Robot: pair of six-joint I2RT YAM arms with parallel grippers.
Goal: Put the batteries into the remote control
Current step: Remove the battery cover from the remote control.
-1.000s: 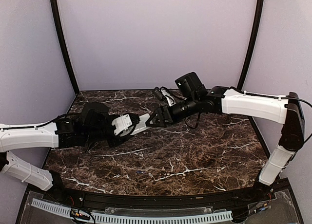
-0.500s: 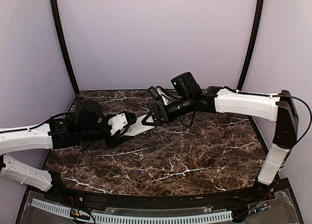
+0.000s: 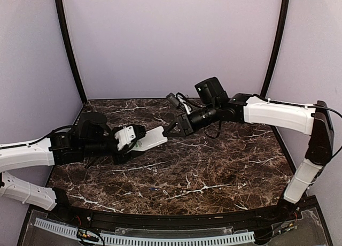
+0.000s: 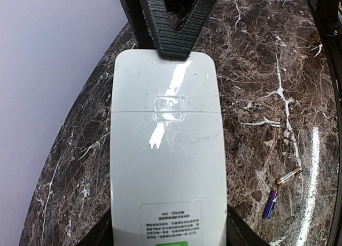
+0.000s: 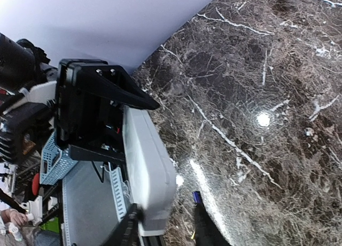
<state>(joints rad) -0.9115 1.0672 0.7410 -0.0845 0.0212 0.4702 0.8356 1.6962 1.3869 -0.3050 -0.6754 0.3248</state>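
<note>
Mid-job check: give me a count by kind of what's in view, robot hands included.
remote control: 1
batteries: 2, loose on the table
hands: 2, the left hand holding the remote control, the right hand at its far end
total: 5

centre: remote (image 3: pixel 152 138) off tabletop (image 3: pixel 235 166), between left jaws and right jaws, blocks crossing | right: tabletop open | front-centre: 2 batteries (image 4: pixel 288 176) lying loose | walls (image 3: pixel 171 43): 3 sides

Dark marble tabletop (image 3: pixel 214 171), lilac backdrop (image 3: pixel 171 43)
</note>
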